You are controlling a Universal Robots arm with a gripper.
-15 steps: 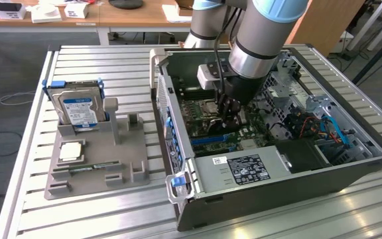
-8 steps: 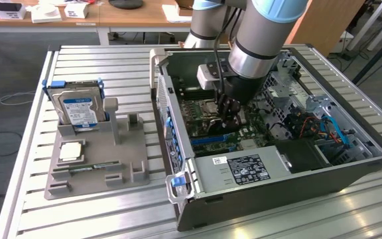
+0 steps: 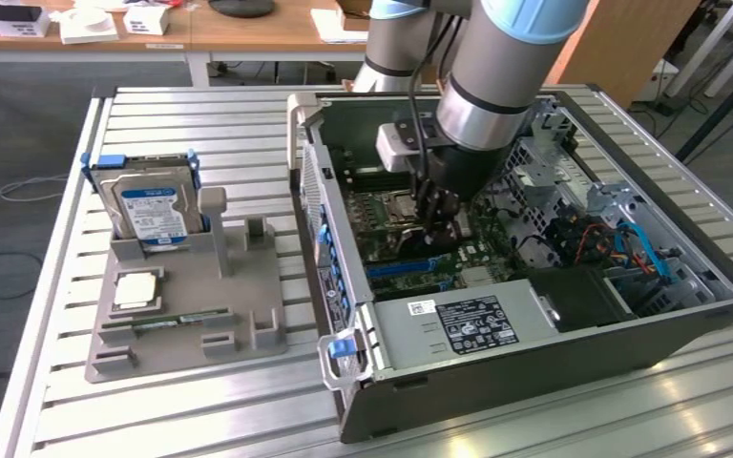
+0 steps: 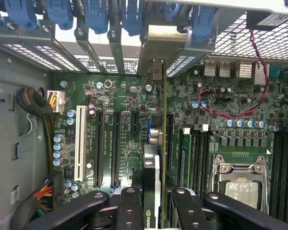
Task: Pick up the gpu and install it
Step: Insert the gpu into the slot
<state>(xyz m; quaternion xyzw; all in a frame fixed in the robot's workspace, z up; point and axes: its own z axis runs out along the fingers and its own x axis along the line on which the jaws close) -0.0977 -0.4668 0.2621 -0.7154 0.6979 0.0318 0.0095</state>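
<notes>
My gripper [image 3: 437, 215] reaches down into the open computer case [image 3: 533, 363], over the motherboard [image 4: 110, 120]. In the wrist view the gpu [image 4: 152, 163] stands on edge between my black fingers [image 4: 129, 211], and my gripper [image 4: 152, 203] is shut on it. The card runs along an expansion slot beside the black and white slots. Its silver bracket [image 4: 156, 43] lies against the rear slot openings under the blue clips. Whether the card's edge sits fully in the slot is hidden.
At the exterior view's left a grey holder [image 3: 176, 315] carries a hard drive [image 3: 150, 205], a processor [image 3: 135, 289] and a RAM stick [image 3: 169, 324]. The CPU socket [image 4: 240, 184] and red wires [image 4: 230, 114] lie close to the card. Case walls surround the arm.
</notes>
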